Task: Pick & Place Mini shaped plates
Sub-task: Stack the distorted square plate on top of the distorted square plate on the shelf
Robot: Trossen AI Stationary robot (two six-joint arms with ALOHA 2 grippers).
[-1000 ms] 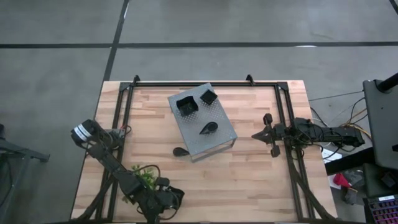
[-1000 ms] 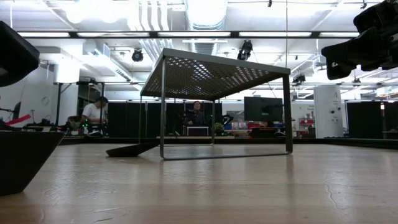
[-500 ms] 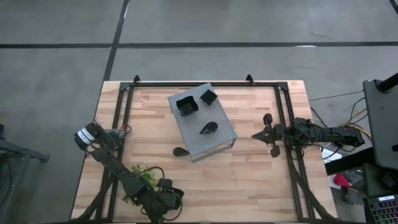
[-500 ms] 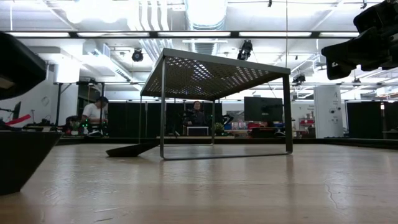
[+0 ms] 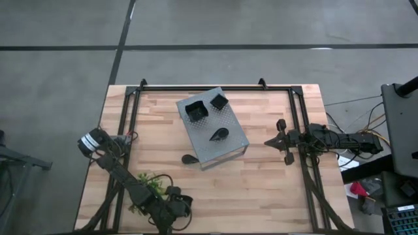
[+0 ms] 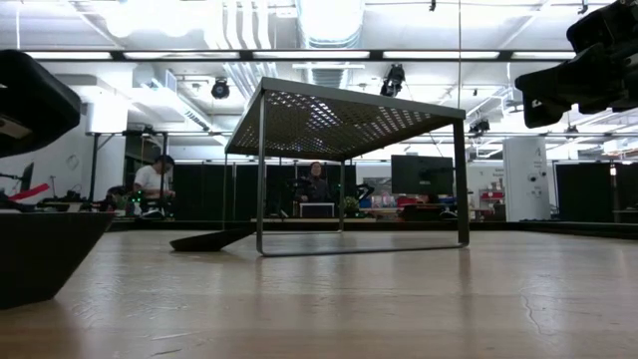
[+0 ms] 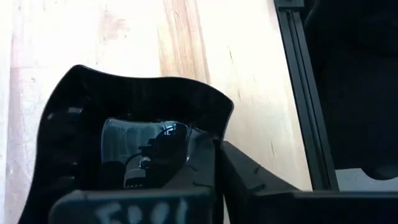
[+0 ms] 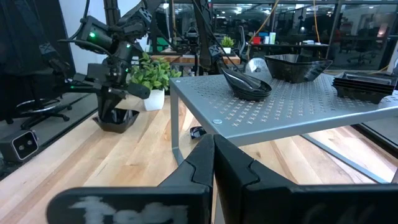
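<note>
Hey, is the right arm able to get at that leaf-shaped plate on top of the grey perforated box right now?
Probably yes. The leaf-shaped plate lies uncovered on the grey perforated box, on the side nearer the right tool, with bare table between them. That tool is shut and would have to open first.

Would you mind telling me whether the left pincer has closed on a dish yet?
Shut on it. In the left wrist view the left pincer clamps the rim of a black dish, fingers pressed together over the edge.

We see a glossy black plate [image 7: 124, 149] on the pale, matt wood table [image 5: 261, 189], beside a grey perforated metal box [image 5: 212, 127].
</note>
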